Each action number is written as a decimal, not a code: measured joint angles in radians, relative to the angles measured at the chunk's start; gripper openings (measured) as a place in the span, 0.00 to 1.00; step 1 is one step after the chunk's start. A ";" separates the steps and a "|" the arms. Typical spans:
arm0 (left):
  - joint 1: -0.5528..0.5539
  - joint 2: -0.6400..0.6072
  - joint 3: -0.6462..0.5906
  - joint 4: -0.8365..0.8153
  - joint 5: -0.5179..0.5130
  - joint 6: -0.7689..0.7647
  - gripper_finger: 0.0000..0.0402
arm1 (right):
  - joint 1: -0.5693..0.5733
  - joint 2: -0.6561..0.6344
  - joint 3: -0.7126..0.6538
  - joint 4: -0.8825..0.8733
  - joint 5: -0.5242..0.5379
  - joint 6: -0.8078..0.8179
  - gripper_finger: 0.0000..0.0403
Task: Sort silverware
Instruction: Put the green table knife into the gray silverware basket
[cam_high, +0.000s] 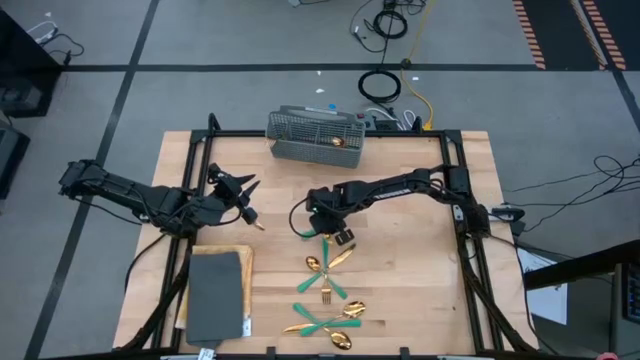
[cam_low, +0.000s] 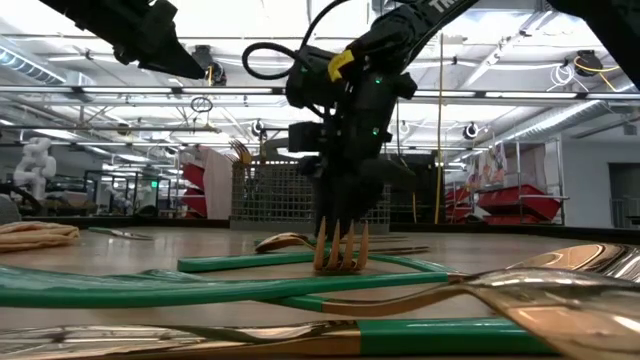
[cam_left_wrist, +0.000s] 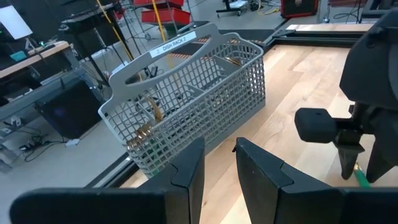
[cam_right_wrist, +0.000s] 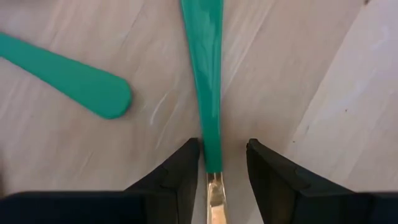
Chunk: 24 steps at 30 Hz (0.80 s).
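Several pieces of silverware (cam_high: 328, 295) with gold heads and teal handles lie on the wooden table near its front edge. My right gripper (cam_high: 338, 238) points down, low over the farthest piece. Its open fingers (cam_right_wrist: 186, 168) stand on either side of that piece's teal handle (cam_right_wrist: 208, 93), right where the handle meets the gold neck (cam_right_wrist: 213, 193). In the low view the right gripper (cam_low: 345, 215) hangs just behind a fork's gold tines (cam_low: 340, 250). My left gripper (cam_left_wrist: 217, 162) waits raised at the table's left, open with nothing between its fingers, facing the grey mesh basket (cam_left_wrist: 186, 99).
The grey mesh basket (cam_high: 315, 137) stands at the table's far edge with some gold pieces (cam_left_wrist: 144, 127) inside. A dark grey mat (cam_high: 215, 295) lies on a tan cloth at the front left. A second teal handle end (cam_right_wrist: 93, 93) lies beside the right gripper.
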 joint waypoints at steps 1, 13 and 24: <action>0.000 0.000 0.000 0.000 0.000 0.000 0.25 | -0.002 0.000 0.000 -0.007 0.011 -0.001 0.32; 0.000 0.000 -0.047 0.000 -0.002 -0.043 0.25 | -0.009 0.003 -0.004 -0.057 0.026 0.031 0.02; 0.000 0.000 -0.056 0.003 -0.004 -0.078 0.25 | 0.043 -0.075 -0.016 -0.130 0.155 0.053 0.00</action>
